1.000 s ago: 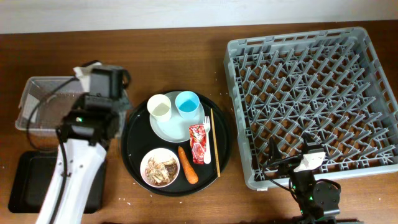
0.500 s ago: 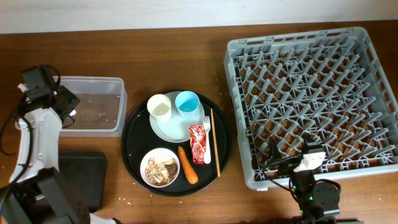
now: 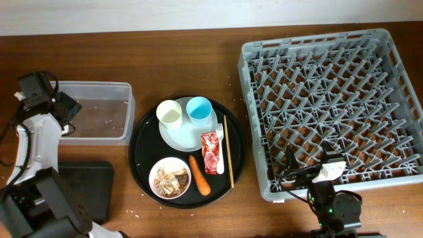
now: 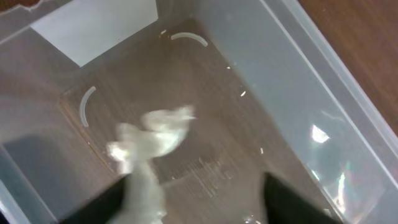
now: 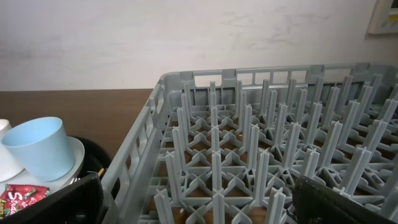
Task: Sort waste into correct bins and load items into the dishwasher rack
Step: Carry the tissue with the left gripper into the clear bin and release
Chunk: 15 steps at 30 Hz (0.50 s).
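Observation:
My left gripper [image 4: 199, 208] is open inside the clear tub [image 3: 129, 112]. The crumpled white napkin [image 4: 152, 140] is still up by the left finger [image 4: 102, 205], above the tub floor, blurred. In the overhead view the left gripper [image 3: 65, 109] is over the tub's left end. The plate [image 3: 182, 135] carries a cream cup [image 3: 169, 114] and a blue cup [image 3: 199, 110]. Beside them lie a red wrapper [image 3: 210, 152], fork [image 3: 220, 149], chopstick [image 3: 227, 149], carrot [image 3: 199, 174] and a bowl [image 3: 170, 177] of scraps. My right gripper [image 5: 205, 205] is open at the grey rack [image 3: 334, 99].
All the dishes and scraps rest on a big round black tray [image 3: 142, 155] between the tub and the rack. A shallow black tray [image 3: 99, 185] sits at the front left, partly under my left arm. The rack's prongs rise just ahead of the right fingers.
My left arm has swung from above the tub to its left end. Its jaws have opened and the napkin is no longer pinched in them. The right arm has not moved.

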Available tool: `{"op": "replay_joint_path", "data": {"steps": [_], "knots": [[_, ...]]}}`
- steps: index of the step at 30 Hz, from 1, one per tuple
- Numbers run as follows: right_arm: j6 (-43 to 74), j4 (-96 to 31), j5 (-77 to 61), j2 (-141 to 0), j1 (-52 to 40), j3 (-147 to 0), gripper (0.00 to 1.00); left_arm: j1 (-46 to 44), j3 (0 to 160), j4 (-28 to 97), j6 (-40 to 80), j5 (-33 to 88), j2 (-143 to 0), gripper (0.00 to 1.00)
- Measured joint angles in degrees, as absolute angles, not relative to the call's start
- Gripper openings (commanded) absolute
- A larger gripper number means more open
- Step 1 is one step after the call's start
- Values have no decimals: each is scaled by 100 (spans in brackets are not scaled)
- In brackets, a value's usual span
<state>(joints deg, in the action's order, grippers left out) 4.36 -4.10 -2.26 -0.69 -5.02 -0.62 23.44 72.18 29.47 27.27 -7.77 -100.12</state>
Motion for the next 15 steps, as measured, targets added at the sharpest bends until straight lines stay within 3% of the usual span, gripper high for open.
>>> {"op": "replay_joint_path", "data": {"steps": [1, 2, 4, 6, 7, 8, 13, 15], "knots": [[429, -410, -226, -69, -502, -62, 99, 2344, 7218, 2939, 2709, -788, -10018, 92], [432, -410, -226, -69, -502, -62, 99, 2344, 7218, 2930, 2731, -788, -10020, 92], [429, -410, -226, -69, -502, -62, 99, 2344, 7218, 2928, 2705, -790, -10020, 76], [429, -410, -226, -69, -502, -62, 99, 2344, 7218, 2923, 2718, -790, -10020, 76], [429, -410, -226, -69, -502, -62, 99, 2344, 7218, 2921, 2703, -790, -10020, 22], [429, -410, -226, -69, -502, -62, 99, 2344, 7218, 2921, 2703, -790, -10020, 0], [429, -410, -226, -69, -502, -62, 99, 2344, 7218, 2864, 2434, -790, -10020, 3], [427, -410, -226, -69, -502, -62, 98, 2338, 7218, 2779, 2185, -790, -10020, 59]]}}
